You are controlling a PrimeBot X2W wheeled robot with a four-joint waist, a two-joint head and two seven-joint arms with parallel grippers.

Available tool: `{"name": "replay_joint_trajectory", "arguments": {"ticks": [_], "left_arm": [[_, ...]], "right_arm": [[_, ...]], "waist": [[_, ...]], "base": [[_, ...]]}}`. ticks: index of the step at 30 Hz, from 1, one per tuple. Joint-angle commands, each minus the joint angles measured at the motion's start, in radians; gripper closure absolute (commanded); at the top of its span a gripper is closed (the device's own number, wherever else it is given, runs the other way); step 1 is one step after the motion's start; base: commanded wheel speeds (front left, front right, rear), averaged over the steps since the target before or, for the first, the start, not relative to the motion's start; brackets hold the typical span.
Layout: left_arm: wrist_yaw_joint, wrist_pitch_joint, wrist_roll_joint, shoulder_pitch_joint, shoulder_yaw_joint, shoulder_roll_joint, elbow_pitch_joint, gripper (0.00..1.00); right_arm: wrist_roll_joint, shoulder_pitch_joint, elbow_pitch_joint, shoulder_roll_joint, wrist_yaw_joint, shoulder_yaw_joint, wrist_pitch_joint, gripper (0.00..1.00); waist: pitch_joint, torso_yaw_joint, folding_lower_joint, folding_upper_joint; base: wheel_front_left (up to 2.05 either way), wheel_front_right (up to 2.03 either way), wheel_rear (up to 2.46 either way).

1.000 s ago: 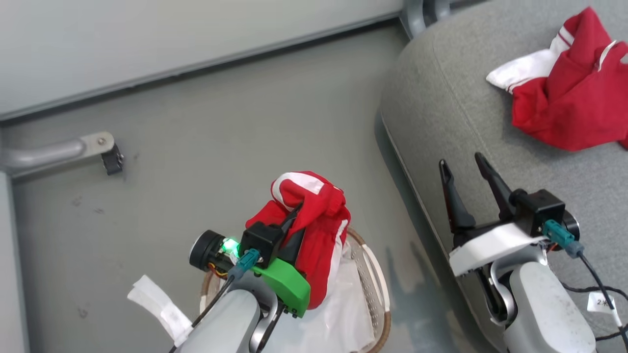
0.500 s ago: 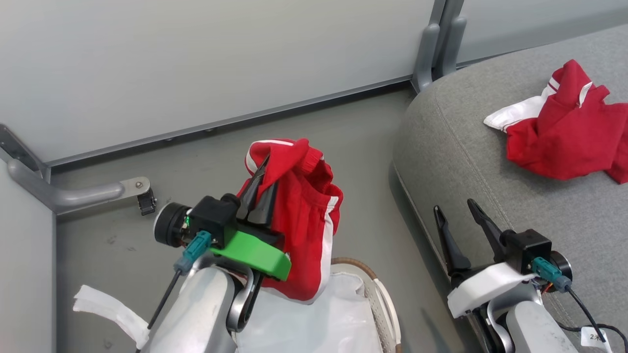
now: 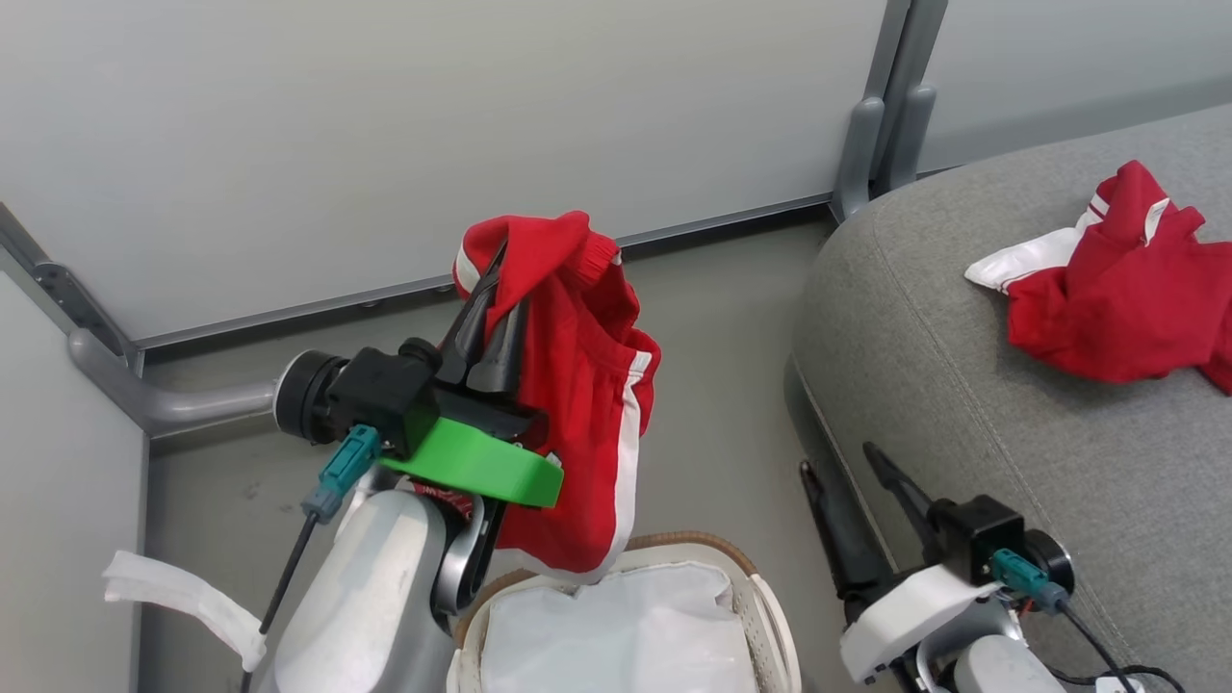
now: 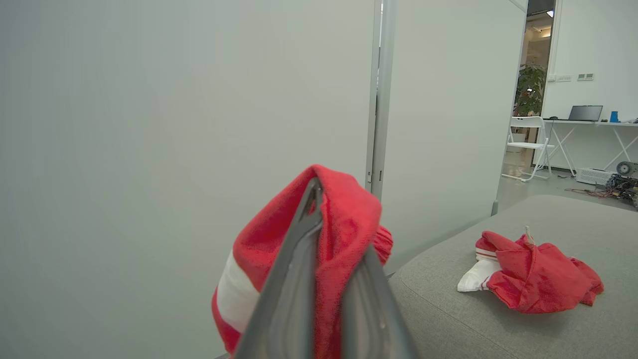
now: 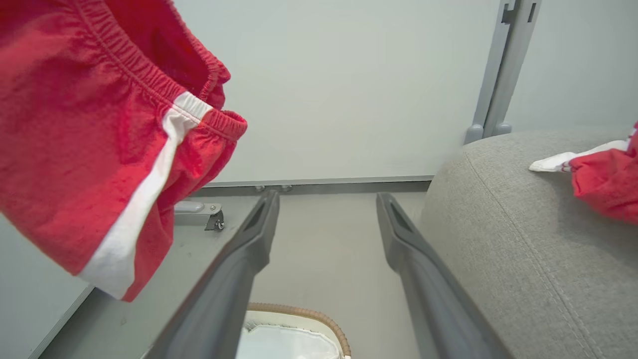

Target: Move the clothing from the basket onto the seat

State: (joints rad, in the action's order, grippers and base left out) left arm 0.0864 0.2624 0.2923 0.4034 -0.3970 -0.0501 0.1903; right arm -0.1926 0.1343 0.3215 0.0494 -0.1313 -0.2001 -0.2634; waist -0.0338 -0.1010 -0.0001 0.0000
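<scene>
A red garment with white side stripes [image 3: 577, 385] hangs from my left gripper [image 3: 499, 260], which is shut on its waistband above the basket [image 3: 760, 597]; the same cloth drapes over the fingers in the left wrist view [image 4: 344, 224] and hangs at the left of the right wrist view [image 5: 99, 139]. The basket's white liner [image 3: 616, 635] lies bare inside. A second red and white garment [image 3: 1116, 289] lies crumpled on the grey seat [image 3: 962, 385]. My right gripper [image 3: 847, 457] stands open and holds nothing beside the seat's edge, above the basket rim [image 5: 299, 314].
Pale partition walls [image 3: 433, 125] with a grey post [image 3: 881, 106] close the back. A metal foot [image 3: 164, 404] juts over the grey floor [image 3: 722, 385]. A white strap [image 3: 173, 597] trails from my left forearm. Far off stand a chair [image 4: 528, 144] and desk.
My left gripper has lifted the red garment clear of the basket. The head camera has tilted up, so the seat and basket sit lower in the picture. The right gripper stays open.
</scene>
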Motion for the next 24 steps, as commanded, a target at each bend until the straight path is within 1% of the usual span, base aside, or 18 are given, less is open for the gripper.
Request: {"name": "replay_joint_trajectory", "arguments": {"ticks": [1, 10, 14, 17, 24], "left_arm": [[-0.006, 0.003, 0.004, 0.012, -0.006, -0.001, -0.006, 1.00], [-0.017, 0.003, 0.022, 0.015, -0.054, -0.001, -0.004, 1.00], [-0.022, 0.003, 0.029, 0.021, -0.074, -0.001, -0.001, 1.00], [-0.022, 0.003, 0.025, 0.027, -0.094, -0.001, 0.005, 1.00], [-0.034, 0.003, 0.050, 0.041, -0.151, -0.001, -0.001, 1.00]], "right_arm": [[-0.004, -0.004, -0.008, 0.003, 0.001, -0.027, -0.002, 0.00], [-0.067, 0.086, -0.078, 0.003, 0.001, -0.282, -0.002, 0.00], [-0.128, 0.144, -0.102, 0.005, 0.001, -0.391, -0.002, 0.00], [-0.139, 0.182, -0.091, 0.004, 0.001, -0.429, -0.002, 0.00], [-0.125, 0.234, -0.023, 0.004, 0.001, -0.444, -0.002, 0.00]], "waist": [[0.000, 0.006, 0.0001, 0.0000], [-0.016, 0.044, 0.0001, 0.0000], [-0.021, 0.061, 0.0001, 0.0000], [-0.025, 0.076, 0.0001, 0.0000], [-0.030, 0.113, 0.0001, 0.0000]], "base": [[0.00, 0.00, 0.00], [0.00, 0.00, 0.00], [0.00, 0.00, 0.00], [0.00, 0.00, 0.00], [0.00, 0.00, 0.00]]}}
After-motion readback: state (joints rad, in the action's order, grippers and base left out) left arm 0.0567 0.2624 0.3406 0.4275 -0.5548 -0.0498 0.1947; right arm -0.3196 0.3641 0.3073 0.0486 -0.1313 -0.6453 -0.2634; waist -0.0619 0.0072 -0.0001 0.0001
